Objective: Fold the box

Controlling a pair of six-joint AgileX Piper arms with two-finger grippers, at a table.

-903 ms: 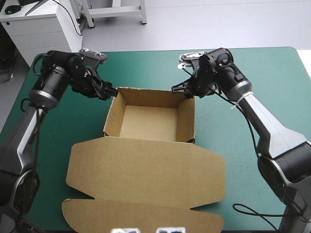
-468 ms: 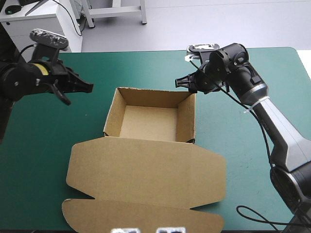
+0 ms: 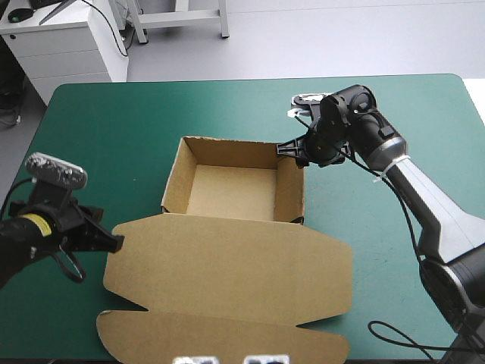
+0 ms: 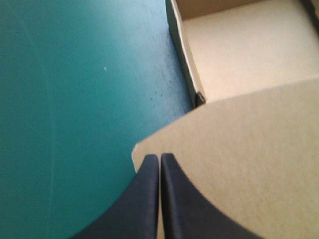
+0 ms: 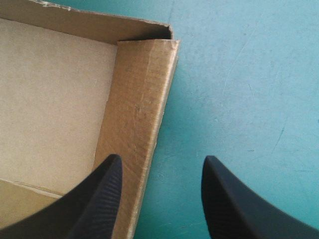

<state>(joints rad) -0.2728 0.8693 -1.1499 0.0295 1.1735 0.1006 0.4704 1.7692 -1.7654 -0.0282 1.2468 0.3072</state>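
Observation:
The brown box (image 3: 227, 149) stands mid-table as an open tray, its lid (image 3: 227, 265) lying flat toward the near edge. My left gripper (image 3: 117, 243) is high above the lid's left corner, its black fingers shut. In the left wrist view the left gripper (image 4: 159, 156) points over that corner of the lid (image 4: 249, 149), with the tray (image 4: 239, 45) ahead. My right gripper (image 3: 292, 149) is open at the tray's far right corner. The right wrist view shows the right gripper (image 5: 162, 158) straddling the right wall (image 5: 142, 99), one finger inside and one outside.
Bare teal-green cover (image 3: 114, 121) lies left of the tray, and more of it right of the tray and beyond it. The lid's front flap (image 3: 220, 337) reaches close to the near edge.
My left gripper swung away from the tray's far left corner, shut, and rose a little on its way to the lid's left corner. The right gripper shifted only slightly at the far right corner.

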